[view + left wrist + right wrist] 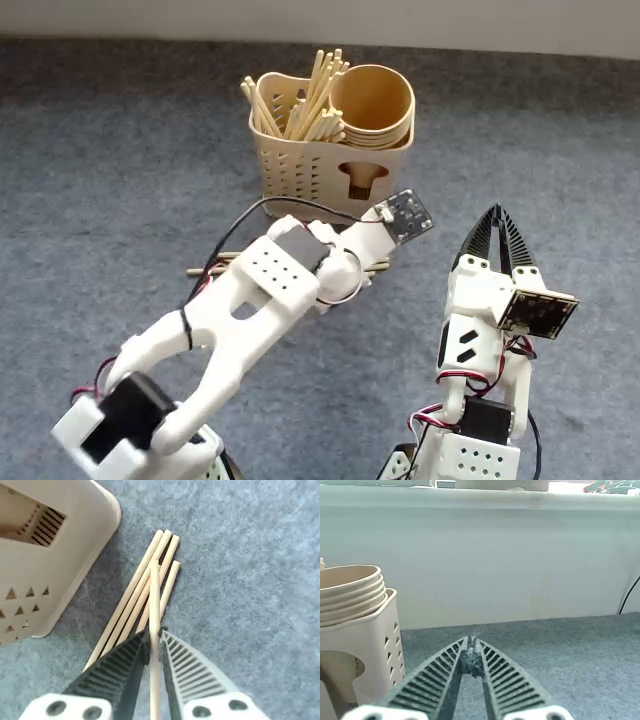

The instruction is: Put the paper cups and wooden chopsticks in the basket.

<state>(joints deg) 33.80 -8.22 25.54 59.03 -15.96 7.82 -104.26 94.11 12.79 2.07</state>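
Note:
A beige basket (320, 165) stands on the grey carpet, holding stacked paper cups (372, 100) and several wooden chopsticks (300, 95). More chopsticks (135, 612) lie side by side on the carpet right beside the basket (50, 580). My left gripper (155, 636) is low over them, shut on a single chopstick (155, 600) that sticks out past its tips. The left arm (280, 275) covers most of that pile from above. My right gripper (496, 212) is raised to the right of the basket, shut and holding nothing. The cups (350, 590) and basket (370, 645) sit off to its side.
A pale wall (510, 560) runs behind the basket at the carpet's far edge. A black cable (629, 595) hangs at the far right. Open carpet (120, 180) lies left of the basket and between the two arms.

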